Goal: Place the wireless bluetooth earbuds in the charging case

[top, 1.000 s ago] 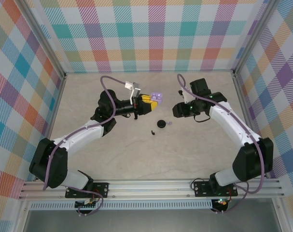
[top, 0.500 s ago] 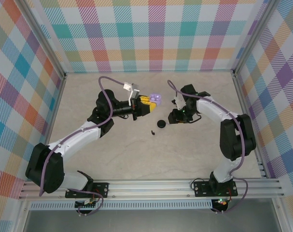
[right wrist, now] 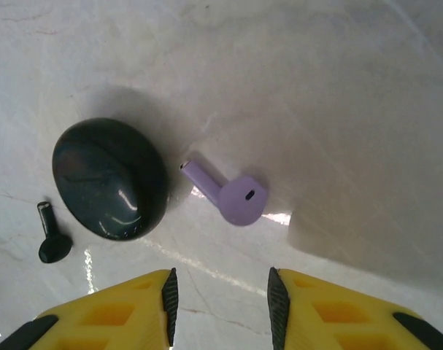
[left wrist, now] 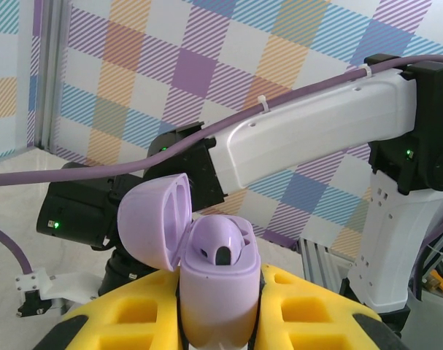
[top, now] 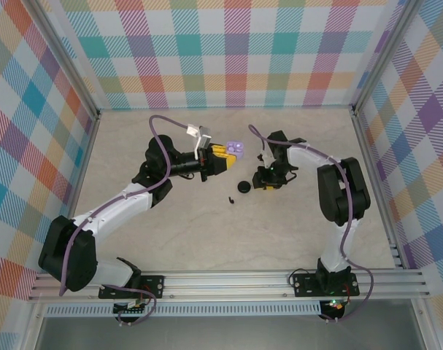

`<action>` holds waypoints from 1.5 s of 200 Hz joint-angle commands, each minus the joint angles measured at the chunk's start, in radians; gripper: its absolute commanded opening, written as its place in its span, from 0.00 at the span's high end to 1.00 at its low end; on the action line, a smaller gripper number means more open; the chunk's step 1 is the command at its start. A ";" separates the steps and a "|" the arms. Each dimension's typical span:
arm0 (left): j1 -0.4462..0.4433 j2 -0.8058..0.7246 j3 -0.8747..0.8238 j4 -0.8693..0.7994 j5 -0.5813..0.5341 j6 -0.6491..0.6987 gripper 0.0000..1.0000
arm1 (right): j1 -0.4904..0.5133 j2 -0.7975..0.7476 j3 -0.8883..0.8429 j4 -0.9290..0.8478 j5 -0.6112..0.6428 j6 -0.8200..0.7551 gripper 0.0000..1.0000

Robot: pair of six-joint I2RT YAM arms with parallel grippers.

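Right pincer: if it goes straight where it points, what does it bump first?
Probably the lilac earbud on the table, lying straight ahead of the right pincer, though depth is unclear.

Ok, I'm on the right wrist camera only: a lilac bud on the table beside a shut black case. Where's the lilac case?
Observer: The left gripper is shut on the lilac case.
Operator: Is it open?
Observer: Yes, its lid stands open, hinged off to one side.
Operator: Which way from my gripper?
Observer: In the top view the case is left of the right gripper and a little farther forward.
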 commanded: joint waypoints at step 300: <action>0.005 0.005 0.000 0.021 -0.016 0.025 1.00 | 0.030 -0.076 0.061 -0.081 0.167 0.070 0.62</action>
